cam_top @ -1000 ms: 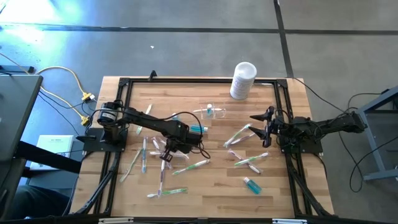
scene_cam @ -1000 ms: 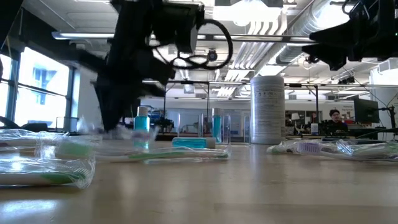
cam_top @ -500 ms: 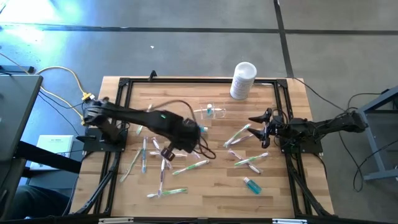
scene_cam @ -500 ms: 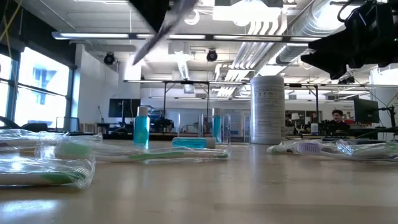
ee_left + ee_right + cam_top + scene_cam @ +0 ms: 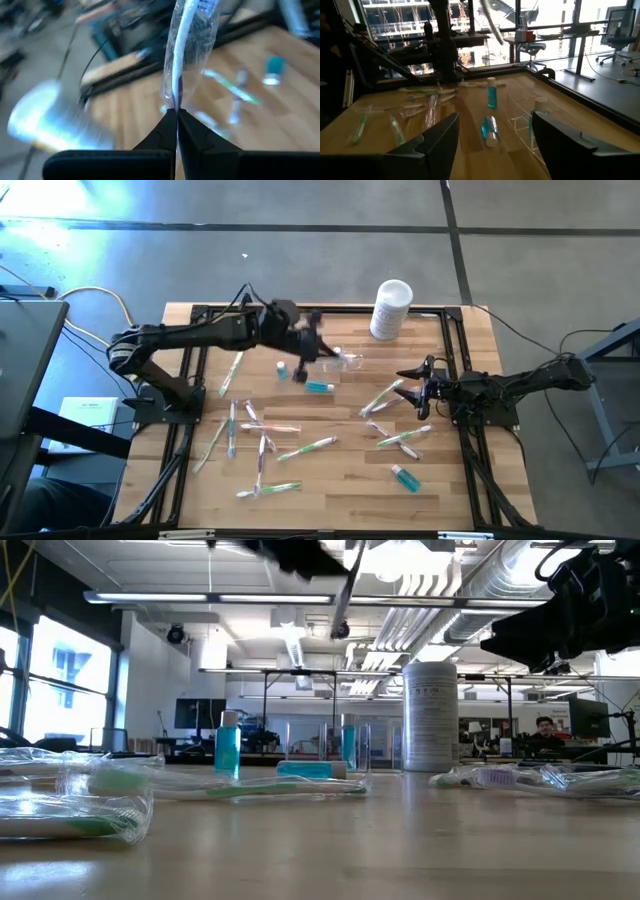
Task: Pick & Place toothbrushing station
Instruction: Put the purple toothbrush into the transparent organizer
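My left gripper [image 5: 176, 112] is shut on a wrapped toothbrush [image 5: 192, 35], a white brush in a clear wrapper, high over the table's far middle [image 5: 322, 348]. In the low view the brush [image 5: 343, 590] slants down near the picture's top. The toothbrushing station [image 5: 346, 360], a clear holder, stands on the table just beyond that gripper; the right wrist view also shows the holder [image 5: 527, 119]. My right gripper [image 5: 414, 386] waits open over the table's right side, nothing between its fingers [image 5: 440, 145]. My left gripper pinches the wrapped toothbrush near one end of its wrapper [image 5: 174, 99] between its two fingertips. The brush runs on past the fingertips, roughly in line with them. It is lifted clear of the table, its free end [image 5: 337, 628] slanting downward.
A white cylindrical container [image 5: 390, 308] stands at the far edge. Several wrapped toothbrushes [image 5: 262, 438] lie at the left and more [image 5: 396, 438] at the right. Small blue bottles stand or lie on the wood [image 5: 318, 387], [image 5: 405, 477]. A black frame [image 5: 200, 315] borders the table.
My left gripper has risen from the heap of toothbrushes at the left middle, carrying one wrapped brush clear of the table. It has swung toward the far edge and the clear holder, tipping from pointing down to nearly level. It has stayed shut.
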Controlling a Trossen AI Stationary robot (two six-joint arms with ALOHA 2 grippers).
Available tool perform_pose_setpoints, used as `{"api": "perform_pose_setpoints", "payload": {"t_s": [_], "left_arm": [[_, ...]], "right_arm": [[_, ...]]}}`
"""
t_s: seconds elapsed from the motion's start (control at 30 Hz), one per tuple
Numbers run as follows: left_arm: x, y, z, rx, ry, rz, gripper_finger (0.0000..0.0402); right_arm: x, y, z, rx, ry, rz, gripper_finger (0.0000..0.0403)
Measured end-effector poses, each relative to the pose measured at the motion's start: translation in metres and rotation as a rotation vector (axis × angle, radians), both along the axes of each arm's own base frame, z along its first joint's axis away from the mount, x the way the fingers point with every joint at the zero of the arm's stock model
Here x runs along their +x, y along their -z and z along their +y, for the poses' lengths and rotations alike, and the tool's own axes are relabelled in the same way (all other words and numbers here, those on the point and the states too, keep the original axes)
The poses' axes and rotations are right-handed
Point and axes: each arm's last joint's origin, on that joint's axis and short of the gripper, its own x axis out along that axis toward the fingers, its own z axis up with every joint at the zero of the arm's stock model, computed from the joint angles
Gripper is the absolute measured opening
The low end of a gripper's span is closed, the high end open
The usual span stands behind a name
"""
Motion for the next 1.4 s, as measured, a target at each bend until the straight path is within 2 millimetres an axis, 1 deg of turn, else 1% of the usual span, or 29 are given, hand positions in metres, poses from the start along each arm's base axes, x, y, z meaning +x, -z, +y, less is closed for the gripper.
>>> {"api": "perform_pose_setpoints", "payload": {"t_s": [0.1,0.17,0.33,0.43,0.57,0.67,0.8,0.9,1.0,1.2,1.4], "left_arm": [[-0.003,0.025,0.024,-0.074,-0.102,-0.086,0.0],[-0.008,0.043,0.033,-0.131,-0.146,-0.137,0.0],[-0.026,0.08,0.046,-0.261,-0.229,-0.258,0.0],[-0.04,0.104,0.051,-0.345,-0.282,-0.297,0.0],[-0.057,0.119,0.055,-0.43,-0.336,-0.412,0.0],[-0.067,0.133,0.058,-0.458,-0.403,-0.404,0.0],[-0.075,0.141,0.066,-0.46,-0.441,-0.382,0.0],[-0.076,0.148,0.071,-0.473,-0.419,-0.347,0.0],[-0.074,0.15,0.073,-0.476,-0.366,-0.363,0.0],[-0.07,0.157,0.074,-0.505,-0.336,-0.365,0.0],[-0.066,0.171,0.076,-0.54,-0.352,-0.333,0.0]], "right_arm": [[0.0,0.001,0.0,-0.002,0.0,0.008,0.0243],[0.001,0.002,0.0,-0.003,0.0,0.016,0.0243],[0.002,0.004,0.0,-0.017,-0.001,0.037,0.0243],[0.003,0.004,0.0,-0.025,-0.001,0.044,0.0243],[0.004,0.004,0.001,-0.024,-0.001,0.038,0.0243],[0.004,0.003,0.001,-0.023,-0.001,0.031,0.0243],[0.005,0.002,0.001,-0.02,0.0,0.013,0.0243],[0.005,0.002,0.001,-0.019,-0.001,0.009,0.0243],[0.006,0.002,0.001,-0.02,0.003,0.012,0.0243],[0.007,0.003,0.001,-0.029,0.002,0.027,0.0243],[0.008,0.005,0.001,-0.032,0.002,0.043,0.0243]]}}
